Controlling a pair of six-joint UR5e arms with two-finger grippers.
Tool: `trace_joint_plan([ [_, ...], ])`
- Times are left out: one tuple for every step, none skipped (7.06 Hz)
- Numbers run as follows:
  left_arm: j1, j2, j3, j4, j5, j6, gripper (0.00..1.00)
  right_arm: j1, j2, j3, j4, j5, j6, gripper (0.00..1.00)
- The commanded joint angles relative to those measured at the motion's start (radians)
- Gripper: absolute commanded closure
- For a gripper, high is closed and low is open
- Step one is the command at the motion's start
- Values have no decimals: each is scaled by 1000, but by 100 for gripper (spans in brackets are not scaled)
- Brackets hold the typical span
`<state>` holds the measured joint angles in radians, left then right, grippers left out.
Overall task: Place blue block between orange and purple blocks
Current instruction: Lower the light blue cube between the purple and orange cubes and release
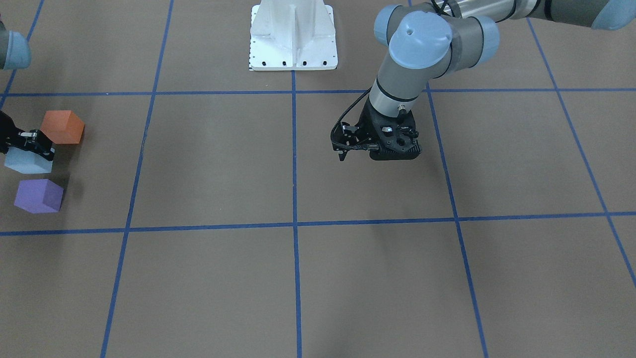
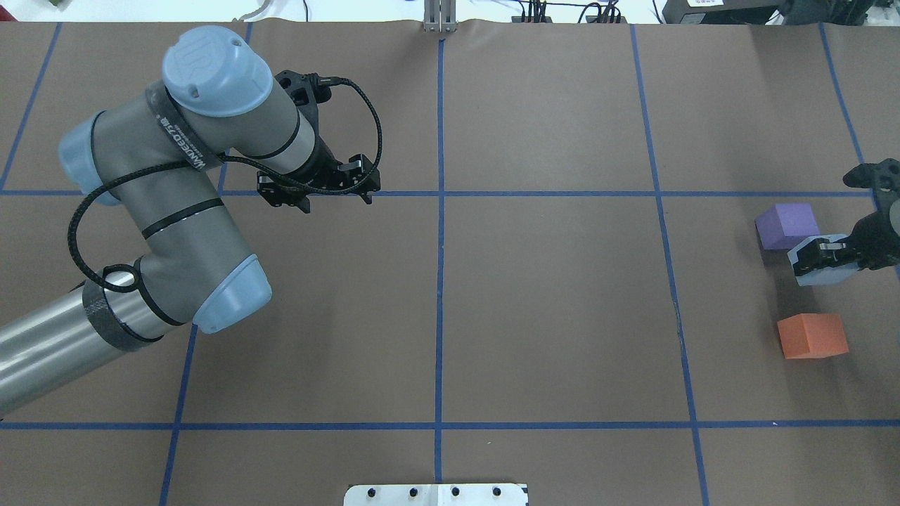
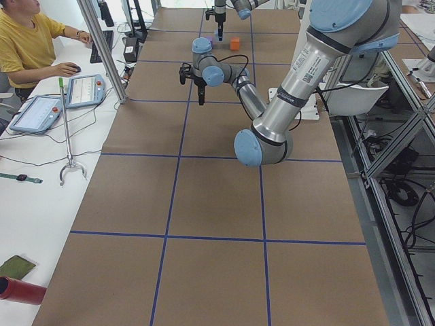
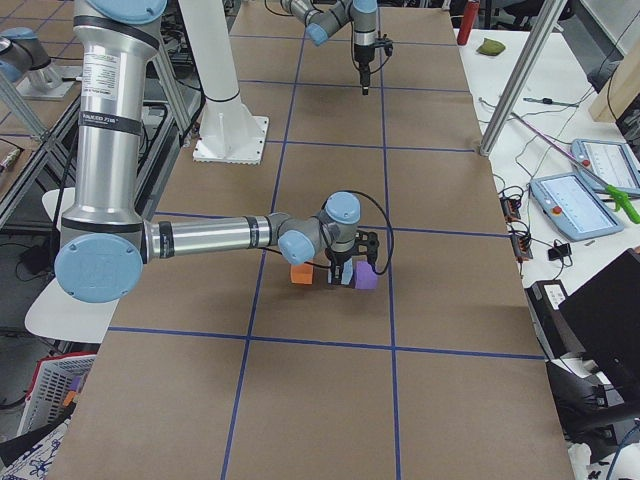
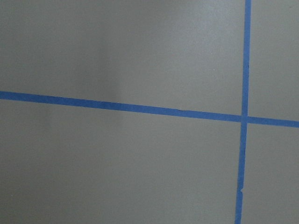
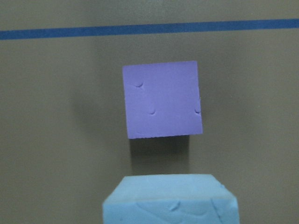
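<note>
The light blue block (image 2: 819, 275) is between the purple block (image 2: 786, 225) and the orange block (image 2: 812, 335) at the table's right end. My right gripper (image 2: 823, 254) is shut on the blue block. In the front-facing view the same gripper (image 1: 36, 145) holds the blue block (image 1: 25, 163), with the orange block (image 1: 62, 127) behind and the purple block (image 1: 39, 195) in front. The right wrist view shows the purple block (image 6: 162, 99) just beyond the blue block (image 6: 170, 200). The blue block is held clear of the table. My left gripper (image 2: 336, 204) hangs open and empty over the table's left half.
The white robot base plate (image 1: 293, 35) stands at the table's middle, on the robot's side. Blue tape lines (image 5: 140, 108) divide the brown table into squares. An operator (image 3: 27, 41) sits at a side desk beyond the table's far edge.
</note>
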<state>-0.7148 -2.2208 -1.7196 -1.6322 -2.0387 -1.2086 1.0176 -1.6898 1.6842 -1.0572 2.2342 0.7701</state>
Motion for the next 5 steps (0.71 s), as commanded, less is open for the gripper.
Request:
trace_joint_plan([
  [0, 1, 0, 0, 0, 0, 0, -34, -7, -40, 118, -1, 110, 100],
  [0, 1, 0, 0, 2, 0, 0, -50, -7, -41, 118, -4, 112, 100],
  [2, 0, -1, 0, 0, -2, 0, -53, -7, -44, 120, -7, 112, 100],
  [2, 0, -1, 0, 0, 0, 0, -57, -7, -44, 120, -22, 112, 100],
  [0, 1, -1, 0, 0, -2, 0, -62, -7, -46, 120, -28, 112, 100],
])
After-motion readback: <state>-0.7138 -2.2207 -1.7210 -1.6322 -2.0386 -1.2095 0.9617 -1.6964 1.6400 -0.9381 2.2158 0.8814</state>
